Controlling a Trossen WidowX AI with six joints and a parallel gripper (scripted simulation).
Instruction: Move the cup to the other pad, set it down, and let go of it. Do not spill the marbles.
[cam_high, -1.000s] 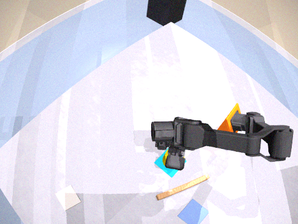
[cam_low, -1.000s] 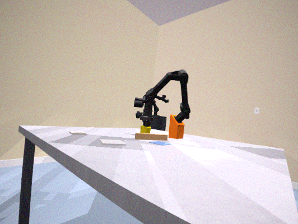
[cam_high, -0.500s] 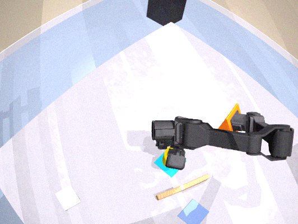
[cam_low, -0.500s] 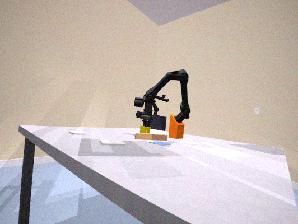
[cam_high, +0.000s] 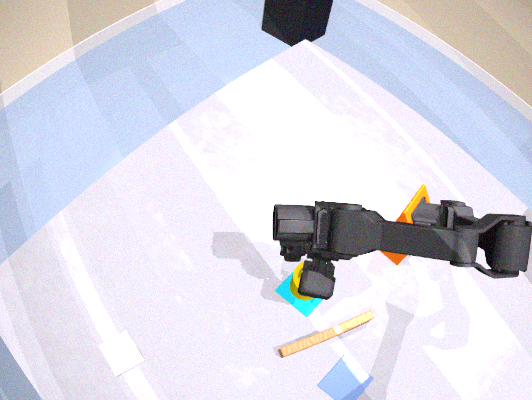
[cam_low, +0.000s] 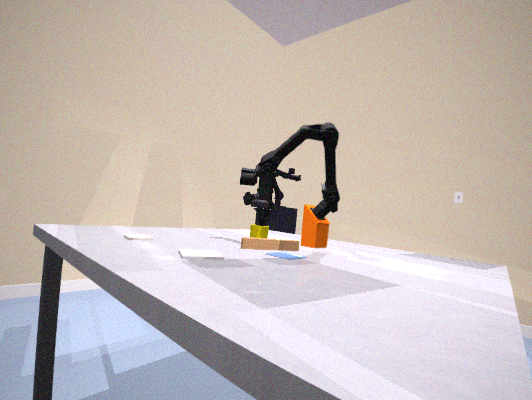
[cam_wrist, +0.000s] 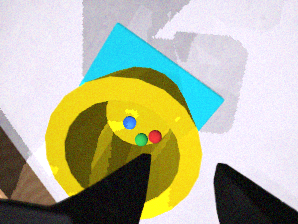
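- Now the release step is judged to be in hand: the yellow cup (cam_wrist: 125, 150) is seen standing upright on the cyan pad (cam_wrist: 150, 65), with three marbles (cam_wrist: 141, 131) lying at its bottom.
- The gripper (cam_wrist: 182, 195) is poised just above the cup, and its fingers are parted with nothing clamped between them; one finger is seen over the cup's mouth, the other outside the rim.
- Next, a straight upward retreat is called for, so that the rim is not caught and the cup is not tipped.
- Room to the sides is limited: a wooden bar (cam_high: 326, 334) lies near the pad, and an orange block (cam_low: 314, 226) stands by the arm.
- Open worktop (cam_low: 380, 320) is seen well apart from the cup, and the worktop edges are far off.
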